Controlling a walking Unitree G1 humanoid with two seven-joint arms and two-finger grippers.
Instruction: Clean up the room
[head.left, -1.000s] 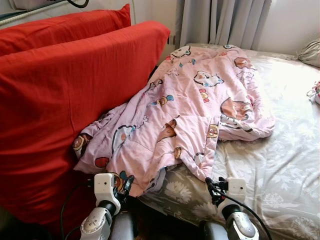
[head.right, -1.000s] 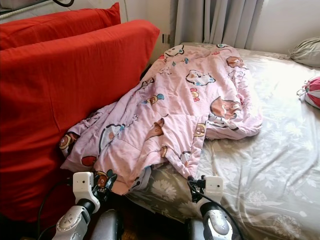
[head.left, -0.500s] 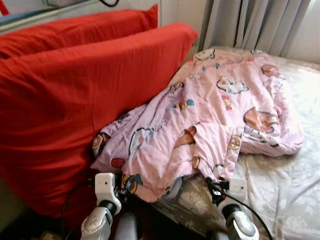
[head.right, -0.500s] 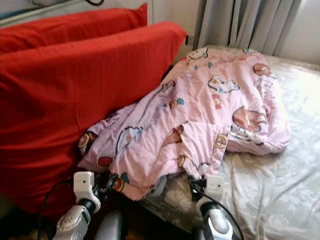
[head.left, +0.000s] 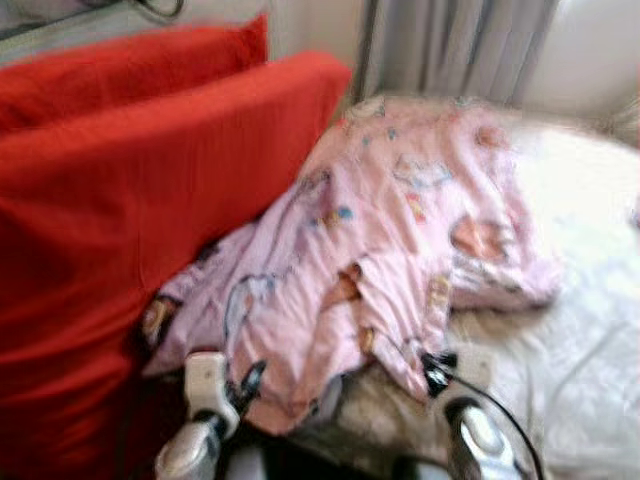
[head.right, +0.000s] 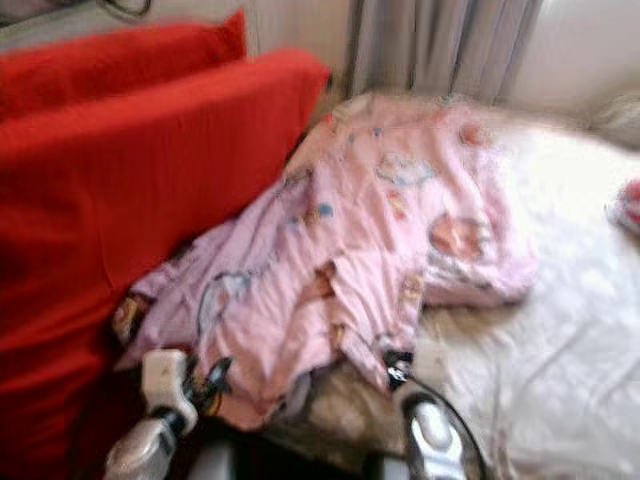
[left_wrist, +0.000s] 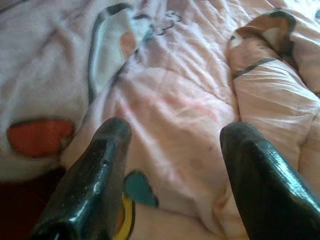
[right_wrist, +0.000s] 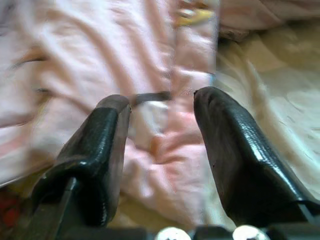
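Pink cartoon-print quilt (head.left: 400, 240) heaped on bed (head.left: 570, 330) beside red cushion (head.left: 130, 230). Left gripper (left_wrist: 172, 131) and right gripper (right_wrist: 161, 100) at its near edge; fingers apart, empty.

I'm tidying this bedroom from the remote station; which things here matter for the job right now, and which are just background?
In play:
- pink cartoon blanket, crumpled over the bed edge
- left tool, open, just before the blanket
- right tool, open, over the blanket's hem

Background:
- red cushions, propped beside the blanket
- floral bedsheet
- grey curtains
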